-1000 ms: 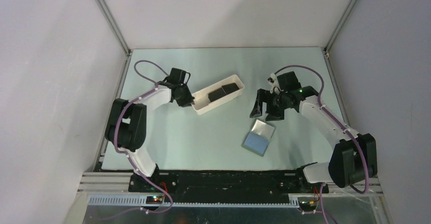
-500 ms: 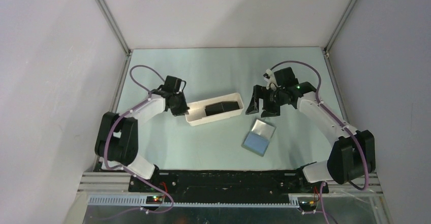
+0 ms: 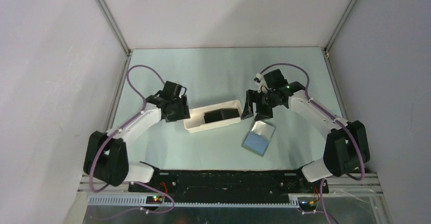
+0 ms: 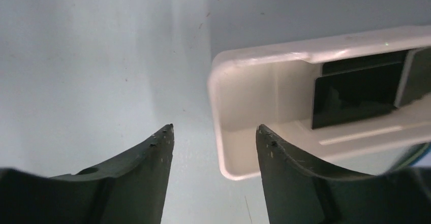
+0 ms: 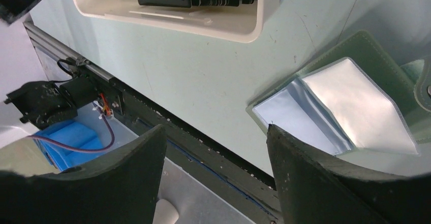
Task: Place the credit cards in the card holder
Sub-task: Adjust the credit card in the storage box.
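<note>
left gripper (image 3: 181,115) spread, empty, at left end of tray (image 3: 217,126) | right gripper (image 3: 255,113) spread, empty, between tray right end and far edge of holder (image 3: 259,136) | cards (image 3: 221,115) in tray

A pale mint-green counter (image 3: 213,71) carries a glossy white tray (image 4: 264,56) holding black credit cards (image 3: 221,115). The open card holder (image 5: 330,102) has a grey-green border and a blue-grey and silvery inside. The left arm (image 3: 140,125) and right arm (image 3: 315,109) are white with black joints and purple cables (image 3: 128,79). The left tool (image 4: 213,130) and right tool (image 5: 216,127) are matt black.
</note>
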You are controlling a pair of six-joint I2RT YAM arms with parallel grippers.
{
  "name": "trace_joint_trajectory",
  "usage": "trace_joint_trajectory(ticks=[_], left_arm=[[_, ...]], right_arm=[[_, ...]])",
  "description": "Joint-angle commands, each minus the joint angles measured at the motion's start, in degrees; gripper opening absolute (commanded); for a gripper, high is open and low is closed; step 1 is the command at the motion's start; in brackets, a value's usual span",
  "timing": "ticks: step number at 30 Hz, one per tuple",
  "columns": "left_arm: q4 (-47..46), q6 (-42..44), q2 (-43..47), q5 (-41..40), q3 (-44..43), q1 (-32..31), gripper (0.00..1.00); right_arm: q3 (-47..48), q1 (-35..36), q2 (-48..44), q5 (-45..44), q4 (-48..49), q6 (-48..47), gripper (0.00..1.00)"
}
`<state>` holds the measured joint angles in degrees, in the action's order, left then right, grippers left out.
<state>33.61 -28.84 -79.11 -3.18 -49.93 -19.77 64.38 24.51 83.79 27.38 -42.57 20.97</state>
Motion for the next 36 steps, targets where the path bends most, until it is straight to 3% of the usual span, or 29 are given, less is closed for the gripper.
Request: trace_joint_trajectory(ticks=[1,6,10,13,15,19,26,36], left_arm=[[4.2,-0.7,5.8,-9.4,-6.4,-6.6,0.66],[3.8,-5.1,3.2,-7.5,-10.6,-11.7,0.67],[-5.3,-8.2,-2.1,6.6,-11.0,-13.0,0.66],[-12.2,-11.6,-5.2,10.9,-11.3,-13.2,0.64],[-13.8,-12.5,-8.1,11.8,-12.4,-13.2,0.61],[-17.9,-14.4,-13.8,15.4,-14.5,-13.2,0.45],[-18.3,-13.7,-19.7,15.2,-16.6,-13.4,0.39],[-18.3,-12.8,-24.4,14.9,-17.9,-13.9,0.3]], right_arm=[[3.6,0.2,2.5,0.1,1.6,0.5,0.74],[4.3,-0.4,4.9,-1.1,3.2,0.2,0.72],[5.3,-2.6,8.4,0.3,4.7,0.5,0.7],[6.0,-3.9,11.0,1.9,7.2,1.4,0.67],[7.3,-4.2,12.8,2.5,7.9,1.7,0.66],[10.7,-4.3,17.5,2.6,8.2,1.6,0.6],[14.8,-4.1,23.7,3.3,8.0,1.4,0.47],[14.8,-1.6,24.5,4.7,9.4,2.0,0.27]])
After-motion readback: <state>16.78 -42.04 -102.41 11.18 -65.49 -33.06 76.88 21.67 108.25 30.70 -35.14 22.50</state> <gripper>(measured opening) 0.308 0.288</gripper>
